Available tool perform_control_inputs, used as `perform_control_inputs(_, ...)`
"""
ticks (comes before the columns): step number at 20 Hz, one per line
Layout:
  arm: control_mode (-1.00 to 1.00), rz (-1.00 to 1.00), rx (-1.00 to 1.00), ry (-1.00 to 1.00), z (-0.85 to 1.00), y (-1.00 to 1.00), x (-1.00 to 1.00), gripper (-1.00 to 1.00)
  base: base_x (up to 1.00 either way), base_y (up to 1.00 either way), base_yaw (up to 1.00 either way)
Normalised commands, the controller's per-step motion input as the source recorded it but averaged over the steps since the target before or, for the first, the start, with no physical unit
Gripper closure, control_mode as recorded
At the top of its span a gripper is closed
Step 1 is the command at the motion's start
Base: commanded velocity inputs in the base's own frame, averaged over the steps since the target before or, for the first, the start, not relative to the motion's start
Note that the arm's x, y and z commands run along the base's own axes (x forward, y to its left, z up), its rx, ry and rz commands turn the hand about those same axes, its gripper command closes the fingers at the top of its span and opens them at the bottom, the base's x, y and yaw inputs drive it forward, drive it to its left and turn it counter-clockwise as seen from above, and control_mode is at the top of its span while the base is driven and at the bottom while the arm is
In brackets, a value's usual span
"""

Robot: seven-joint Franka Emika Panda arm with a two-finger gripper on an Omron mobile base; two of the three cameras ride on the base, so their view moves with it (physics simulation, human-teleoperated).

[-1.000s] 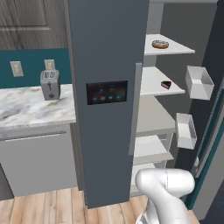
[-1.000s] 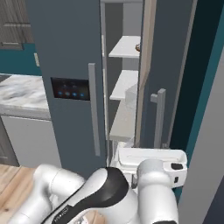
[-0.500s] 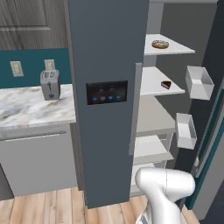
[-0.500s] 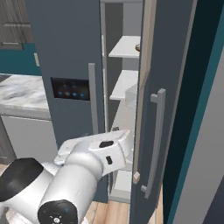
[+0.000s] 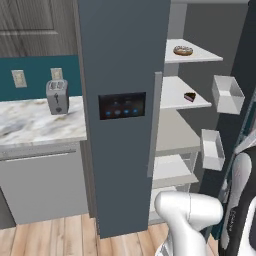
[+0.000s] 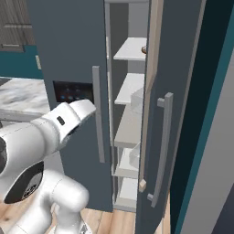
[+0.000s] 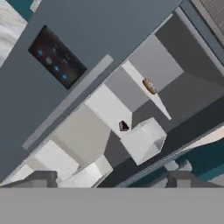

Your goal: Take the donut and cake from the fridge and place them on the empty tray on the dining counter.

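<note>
Kitchen w/ fridge point(image 5: 125, 60) door open, donut point(image 5: 183, 50) flat on top shelf, cake point(image 5: 189, 97) on shelf below, wedge tip probably toward the door bins point(image 5: 227, 94), gripper point(image 7: 111, 179) fingers spread, holding nothing.

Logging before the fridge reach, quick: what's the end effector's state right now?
End effector: open, holding nothing; its fingertips stand wide apart, well short of the cake and donut.

One fridge point(image 5: 125, 75), door open. One donut point(image 5: 183, 50), one cake point(image 5: 189, 97), each on its own shelf. Two door bins point(image 5: 227, 94). One toaster point(image 5: 57, 97). Apparently two wall outlets point(image 5: 19, 78).
</note>
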Motion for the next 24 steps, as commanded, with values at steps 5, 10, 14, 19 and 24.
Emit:
perform_control_inputs(5, -1.0, -0.13, -0.63, 0.0, -0.45, 0.76, 0.79, -1.0, 0.0, 0.0, 0.0)
perform_control_inputs(10, -1.0, -0.2, -0.52, 0.04, -0.43, 0.31, 0.81, -1.0, 0.0, 0.0, 0.0)
perform_control_inputs(14, -1.0, -0.17, -0.18, 0.06, -0.31, -0.04, 0.87, -1.0, 0.0, 0.0, 0.0)
perform_control_inputs(19, -1.0, -0.1, -0.06, 0.05, -0.13, -0.52, 0.75, -1.0, 0.0, 0.0, 0.0)
perform_control_inputs(24, -1.0, -0.08, 0.01, 0.12, 0.0, -0.98, 0.68, -1.0, 0.0, 0.0, 0.0)
